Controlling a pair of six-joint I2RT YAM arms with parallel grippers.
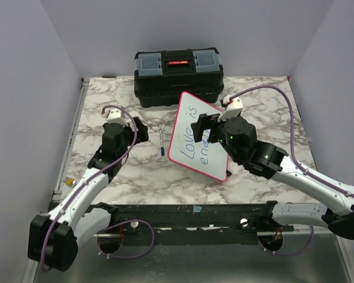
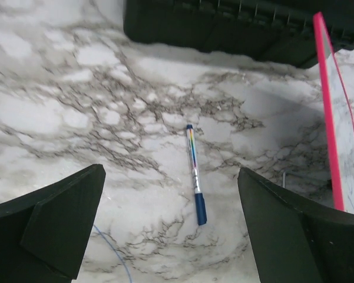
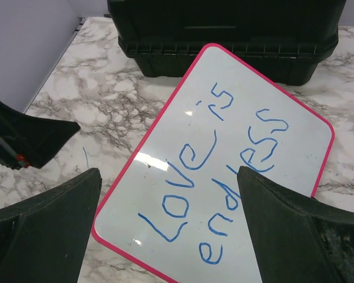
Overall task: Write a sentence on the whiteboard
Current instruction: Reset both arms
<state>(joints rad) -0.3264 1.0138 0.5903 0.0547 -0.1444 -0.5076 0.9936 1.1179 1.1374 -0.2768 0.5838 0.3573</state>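
The whiteboard (image 3: 247, 88) bears the sentence (image 3: 191, 160) "Love is endless", handwritten in blue marker.

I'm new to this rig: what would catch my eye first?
The pink-framed whiteboard right of centre stands out, with the blue sentence "Love is endless" across it. A black toolbox sits behind it, and a blue marker lies on the marble table between the whiteboard and the open left end effector.

toolbox (image 1: 178, 75) behind whiteboard (image 1: 203, 162) | marker (image 1: 162, 143) on table (image 1: 165, 177), left of whiteboard
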